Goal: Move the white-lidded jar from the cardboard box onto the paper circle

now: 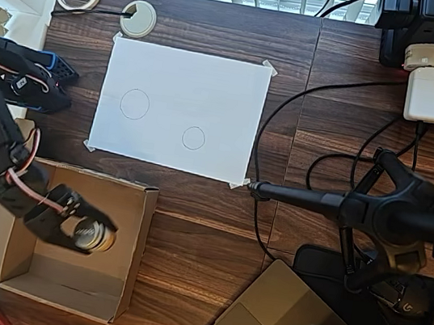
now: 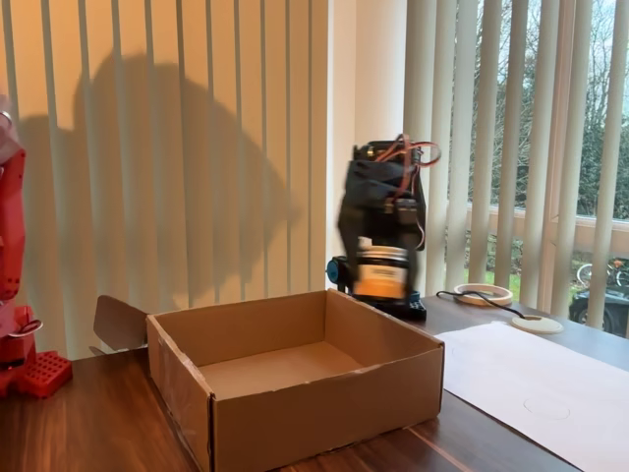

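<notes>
So the gripper (image 1: 86,231) has its fingers clamped around the white-lidded jar (image 1: 92,235), and in the fixed view the jar (image 2: 379,272) hangs clear above the cardboard box (image 2: 295,393), a bit blurry. I'd call the pickup done; the carry and set-down are still left. The paper circle (image 1: 194,138) sits well apart on the taped white sheet (image 1: 180,83), with a larger circle (image 1: 134,104) beside it that's easy to mix up. Box wall (image 1: 141,241) is the first thing to clear. The black stand (image 1: 334,202) and cables (image 1: 281,115) lie off to the right in the overhead view, not really on the route.
</notes>
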You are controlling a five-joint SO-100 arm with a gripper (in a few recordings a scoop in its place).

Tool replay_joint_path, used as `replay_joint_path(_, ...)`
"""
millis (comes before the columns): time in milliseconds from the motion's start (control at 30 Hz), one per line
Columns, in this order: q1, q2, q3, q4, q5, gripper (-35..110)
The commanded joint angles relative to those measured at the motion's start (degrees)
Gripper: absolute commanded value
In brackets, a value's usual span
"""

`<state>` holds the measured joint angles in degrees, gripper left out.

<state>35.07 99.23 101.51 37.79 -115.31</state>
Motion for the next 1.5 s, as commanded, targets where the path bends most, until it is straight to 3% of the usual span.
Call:
replay_joint_path(0, -10.28, 8.26, 0.35, 0.0, 0.35, 1)
replay_joint_path(233, -23.38, 7.73, 4.39, 0.0, 1.76, 0)
replay_joint_path(433, -28.04, 3.87, 7.82, 0.0, 2.55, 0)
replay_joint_path(1100, -25.66, -10.63, 14.06, -15.73, 2.02, 0)
replay_joint_path(1467, -25.14, -13.71, 12.92, -16.08, 2.02, 0)
